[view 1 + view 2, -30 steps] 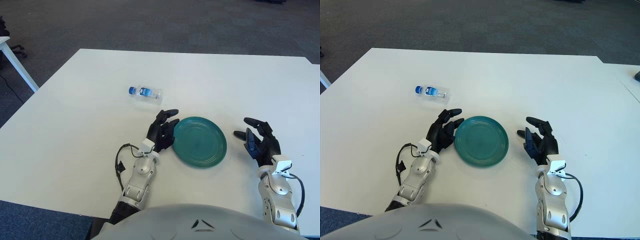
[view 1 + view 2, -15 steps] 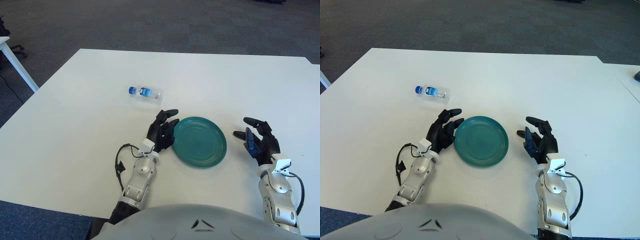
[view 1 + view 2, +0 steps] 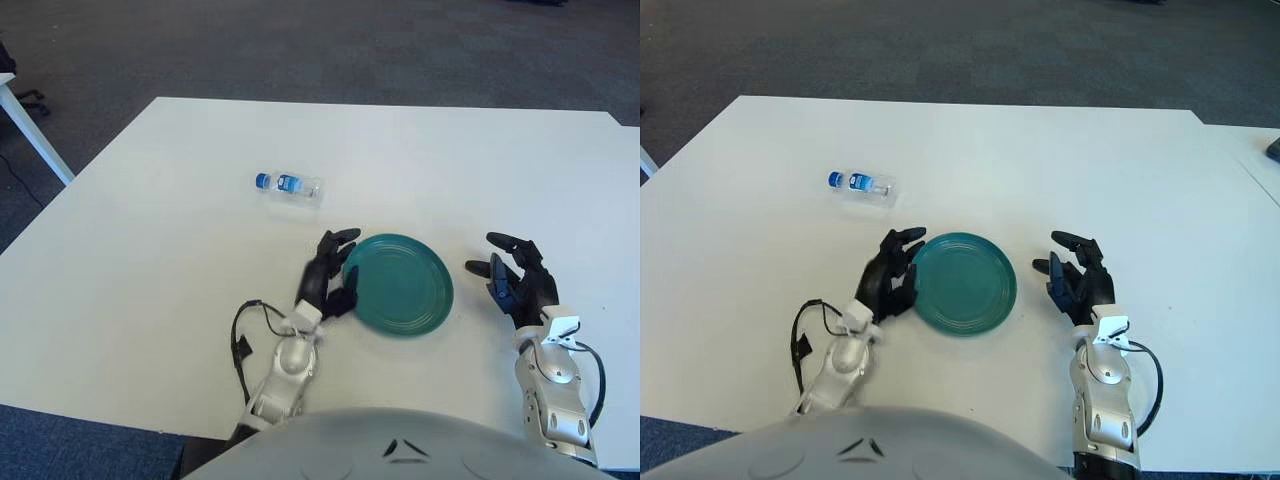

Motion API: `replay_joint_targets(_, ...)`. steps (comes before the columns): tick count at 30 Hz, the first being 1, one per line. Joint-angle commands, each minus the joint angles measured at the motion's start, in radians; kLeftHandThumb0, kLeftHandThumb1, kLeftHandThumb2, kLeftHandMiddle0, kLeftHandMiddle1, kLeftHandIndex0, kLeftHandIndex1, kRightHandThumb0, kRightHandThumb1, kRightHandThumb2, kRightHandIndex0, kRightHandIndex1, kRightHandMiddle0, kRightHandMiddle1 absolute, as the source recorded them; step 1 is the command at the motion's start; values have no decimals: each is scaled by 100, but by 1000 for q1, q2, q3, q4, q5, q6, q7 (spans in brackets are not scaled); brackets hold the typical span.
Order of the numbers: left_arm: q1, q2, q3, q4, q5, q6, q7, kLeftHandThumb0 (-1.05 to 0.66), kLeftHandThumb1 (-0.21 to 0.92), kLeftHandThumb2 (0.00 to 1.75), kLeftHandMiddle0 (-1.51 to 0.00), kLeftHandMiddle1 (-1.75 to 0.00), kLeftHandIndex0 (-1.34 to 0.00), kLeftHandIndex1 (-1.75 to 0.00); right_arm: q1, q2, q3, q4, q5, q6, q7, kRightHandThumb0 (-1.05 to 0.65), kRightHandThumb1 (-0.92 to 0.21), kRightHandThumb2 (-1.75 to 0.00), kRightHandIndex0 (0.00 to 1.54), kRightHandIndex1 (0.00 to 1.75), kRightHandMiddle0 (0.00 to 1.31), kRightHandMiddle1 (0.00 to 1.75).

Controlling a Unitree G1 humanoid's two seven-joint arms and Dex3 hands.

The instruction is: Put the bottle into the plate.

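White table under me: bottle lies on its side, long axis left-right, beyond my left hand, which is nearer, fingers loosely spread, empty, beside the plate; right hand likewise

White table, dark carpet, perhaps grey.

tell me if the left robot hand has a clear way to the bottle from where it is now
Probably yes. The left robot hand shows at the plate's left edge, holding nothing, and only bare table lies between it and the bottle lying on its side farther out.
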Motion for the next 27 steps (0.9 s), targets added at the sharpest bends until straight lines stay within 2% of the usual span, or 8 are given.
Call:
replay_joint_targets(1,-48,64,-41,49,284,-62,220,-80,92,71,-48,-5,-9,-71,-16,-11,-2,47,-9,1,1,-49,-92,-57,62,79,20,105)
replay_joint_targets(5,-99,100,-69,65,468,-45,358,-89,92,71,-39,-1,-3,-67,-22,-12,-3,62,-7,-3,0,-49,-92,-57,62,79,19,104)
replay_joint_targets(7,-125,127,-89,63,567,-19,423,-94,92,74,-33,-1,-1,-58,-26,-12,-3,72,-7,-3,-1,-49,-92,-57,62,79,18,103)
replay_joint_targets(13,-152,169,-121,33,720,37,498,-103,92,89,-19,-1,0,-31,-37,-12,-3,96,-6,-5,-3,-48,-92,-56,62,79,18,102)
replay_joint_targets(16,-157,180,-135,23,766,67,503,-104,92,96,-13,0,0,-18,-44,-12,-4,108,-5,-7,-3,-48,-92,-56,62,78,18,101)
replay_joint_targets(21,-162,184,-154,8,819,132,479,-99,92,100,-6,0,0,-7,-58,-11,-7,136,-2,-13,-5,-48,-92,-55,62,78,19,101)
replay_joint_targets(27,-178,177,-165,18,815,159,470,-87,92,105,-4,0,-2,-5,-71,-13,-7,163,-4,-22,-7,-50,-92,-56,62,79,17,102)
